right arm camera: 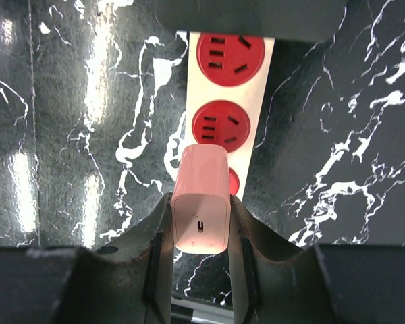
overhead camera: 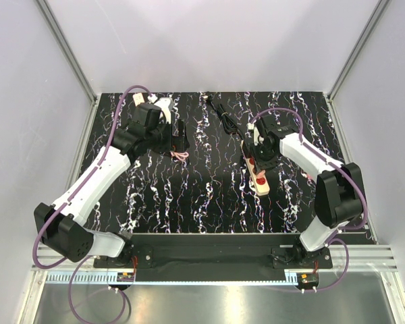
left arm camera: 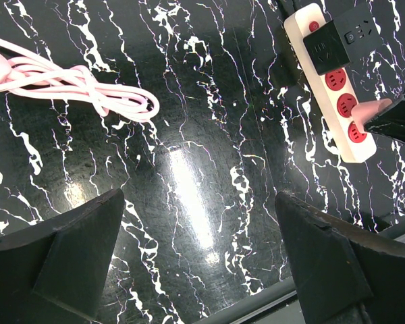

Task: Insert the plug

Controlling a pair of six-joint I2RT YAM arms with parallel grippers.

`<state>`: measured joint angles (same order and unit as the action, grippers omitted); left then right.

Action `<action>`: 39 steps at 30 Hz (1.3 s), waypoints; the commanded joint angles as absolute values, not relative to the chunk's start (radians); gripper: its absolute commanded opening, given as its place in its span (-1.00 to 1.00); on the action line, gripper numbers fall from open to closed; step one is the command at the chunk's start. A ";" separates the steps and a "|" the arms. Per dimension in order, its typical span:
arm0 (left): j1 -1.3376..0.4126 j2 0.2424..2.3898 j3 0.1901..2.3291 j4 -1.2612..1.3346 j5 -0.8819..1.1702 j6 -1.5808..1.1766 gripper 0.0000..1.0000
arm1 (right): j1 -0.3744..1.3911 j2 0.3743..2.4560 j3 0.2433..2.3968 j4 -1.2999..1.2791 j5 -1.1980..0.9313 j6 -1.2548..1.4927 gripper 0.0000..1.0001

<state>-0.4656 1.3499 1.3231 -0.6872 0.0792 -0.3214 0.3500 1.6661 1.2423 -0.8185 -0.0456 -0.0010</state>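
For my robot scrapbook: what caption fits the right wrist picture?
The right gripper holds a pink charger plug at a red socket of the white power strip.

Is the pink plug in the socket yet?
Cannot tell: the right gripper holds the pink plug right at the power strip, hiding its prongs.

The left arm (overhead camera: 94,179) folds out at its elbow toward 9 o'clock, then stretches up toward 1 o'clock. Its gripper (overhead camera: 179,140) faces 3 o'clock with its jaws spread wide and nothing between them. The right arm (overhead camera: 317,162) bends at 3 o'clock and reaches toward 10 o'clock. Its gripper (right arm camera: 201,219) points down at the tabletop, clamped on a pink plug (right arm camera: 201,196).
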 commanded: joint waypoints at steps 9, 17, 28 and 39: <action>-0.460 1.328 1.324 -0.653 0.081 -0.314 0.98 | 0.344 1.583 1.170 -0.859 -0.063 0.046 -1.00; -0.460 1.328 1.322 -0.653 0.074 -0.313 0.98 | 0.344 1.595 1.137 -0.815 -0.063 0.046 -1.00; -0.460 1.322 1.324 -0.653 0.074 -0.313 0.98 | 0.344 1.635 1.120 -0.744 -0.049 0.064 -1.00; -0.460 1.322 1.324 -0.653 0.083 -0.314 0.98 | 0.350 1.675 1.121 -0.724 -0.069 0.121 -1.00</action>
<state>-0.4648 1.3499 1.3212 -0.6872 0.0788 -0.3218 0.3466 1.6112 1.1400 -0.7921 -0.0547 0.0910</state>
